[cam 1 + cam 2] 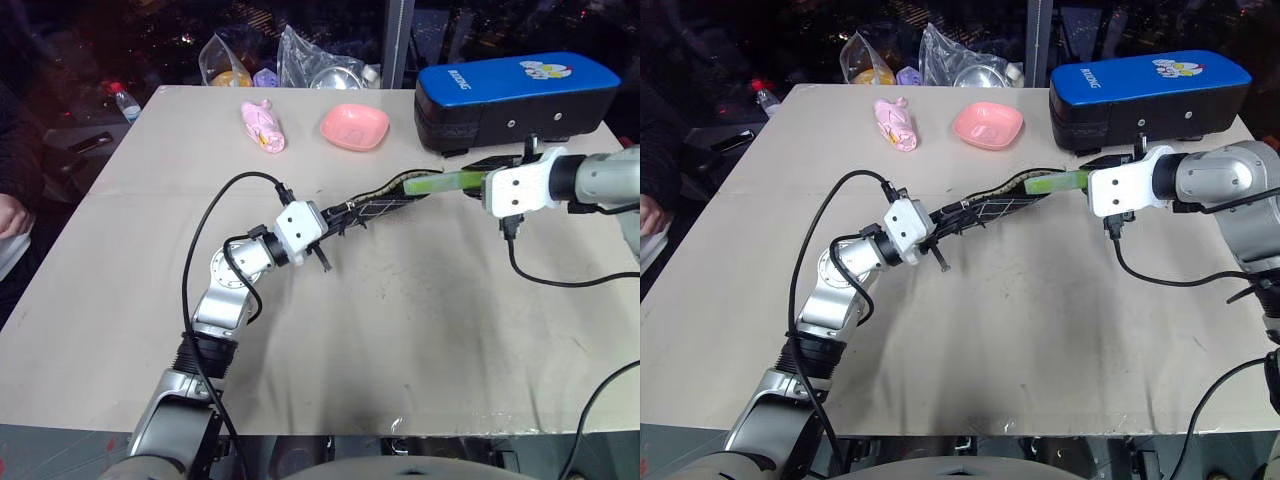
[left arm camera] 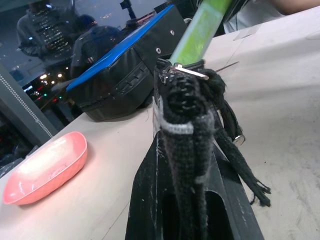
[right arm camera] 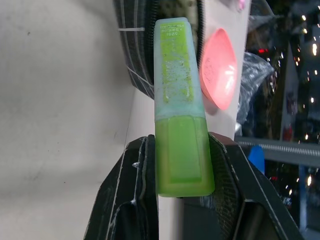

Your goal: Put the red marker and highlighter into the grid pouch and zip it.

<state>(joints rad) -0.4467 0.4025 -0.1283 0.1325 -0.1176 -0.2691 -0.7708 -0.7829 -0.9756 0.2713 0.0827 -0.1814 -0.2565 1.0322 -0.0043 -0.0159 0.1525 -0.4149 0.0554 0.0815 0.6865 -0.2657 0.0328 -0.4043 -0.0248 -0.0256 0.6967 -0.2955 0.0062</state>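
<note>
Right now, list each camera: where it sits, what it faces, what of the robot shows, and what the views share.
Left eye view: on the head, looking down over the table; both arms show, left gripper shut on the grid pouch.
Right eye view: beside it, same scene.
Left wrist view: along the left gripper's fingers; pouch end, blue case, pink dish.
Right wrist view: along the right gripper, shut on the highlighter.
Shared: all four show the highlighter at the pouch.
</note>
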